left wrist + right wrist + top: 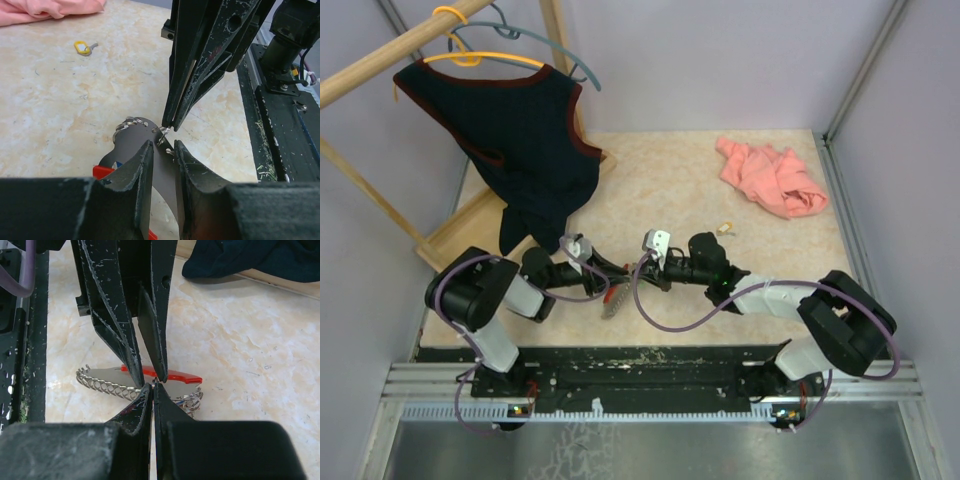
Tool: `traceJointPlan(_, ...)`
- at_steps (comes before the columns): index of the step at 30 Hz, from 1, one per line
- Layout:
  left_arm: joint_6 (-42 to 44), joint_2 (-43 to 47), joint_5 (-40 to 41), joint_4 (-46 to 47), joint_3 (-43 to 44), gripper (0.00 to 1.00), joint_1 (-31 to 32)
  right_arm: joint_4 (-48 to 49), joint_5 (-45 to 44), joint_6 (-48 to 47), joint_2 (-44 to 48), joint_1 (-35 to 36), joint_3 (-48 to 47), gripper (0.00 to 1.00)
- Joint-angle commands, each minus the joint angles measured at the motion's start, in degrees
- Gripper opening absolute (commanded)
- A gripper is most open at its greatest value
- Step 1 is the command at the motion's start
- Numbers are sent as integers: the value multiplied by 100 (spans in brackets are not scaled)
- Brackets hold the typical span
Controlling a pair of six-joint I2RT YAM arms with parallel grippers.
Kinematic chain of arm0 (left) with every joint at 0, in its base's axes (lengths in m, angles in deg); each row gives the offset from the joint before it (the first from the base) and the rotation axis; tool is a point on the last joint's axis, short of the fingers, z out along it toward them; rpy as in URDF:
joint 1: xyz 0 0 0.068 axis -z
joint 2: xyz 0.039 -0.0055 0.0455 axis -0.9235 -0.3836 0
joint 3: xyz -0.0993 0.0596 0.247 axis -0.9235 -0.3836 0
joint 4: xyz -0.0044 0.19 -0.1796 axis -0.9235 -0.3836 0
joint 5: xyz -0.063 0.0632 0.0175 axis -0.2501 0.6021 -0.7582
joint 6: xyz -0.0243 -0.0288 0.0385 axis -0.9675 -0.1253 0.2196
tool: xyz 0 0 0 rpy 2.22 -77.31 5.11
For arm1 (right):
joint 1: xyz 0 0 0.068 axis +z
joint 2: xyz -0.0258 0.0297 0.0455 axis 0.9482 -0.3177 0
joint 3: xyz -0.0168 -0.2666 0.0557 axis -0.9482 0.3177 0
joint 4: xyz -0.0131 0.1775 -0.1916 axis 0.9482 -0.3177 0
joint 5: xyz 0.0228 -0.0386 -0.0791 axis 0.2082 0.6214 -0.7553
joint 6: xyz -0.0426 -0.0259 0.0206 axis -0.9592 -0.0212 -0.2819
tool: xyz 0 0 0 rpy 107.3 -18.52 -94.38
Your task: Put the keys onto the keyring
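Keyring [131, 142] in closed R gripper; L gripper slightly open.

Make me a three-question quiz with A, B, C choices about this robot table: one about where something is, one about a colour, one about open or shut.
1. Where is the pink cloth?
A) far right part of the table
B) on the hanger
C) between the grippers

2. What colour is the small tag lying alone?
A) green
B) yellow
C) blue

3. The right gripper is:
A) wide open
B) shut
C) holding the cloth

Answers:
1 A, it lies crumpled near the right wall.
2 B, the left wrist view shows it yellow.
3 B, its fingers meet with no gap.
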Motion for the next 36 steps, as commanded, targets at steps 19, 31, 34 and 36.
traceJointPlan(19,-69,308,-317,935,200,0,34,-218,-448,-348,730,-37,-49,6)
traceJointPlan(31,2871,2278,1251,-5177,1140,0,532,-1203,-1012,-918,1856,-37,33,30)
traceJointPlan(34,3267,2368,1818,-6084,1532,0,803,-1351,-996,-1055,1876,-37,-92,30)
traceJointPlan(36,3435,2360,2059,-6507,1727,0,958,-1379,-845,-1141,1789,-37,-187,30)
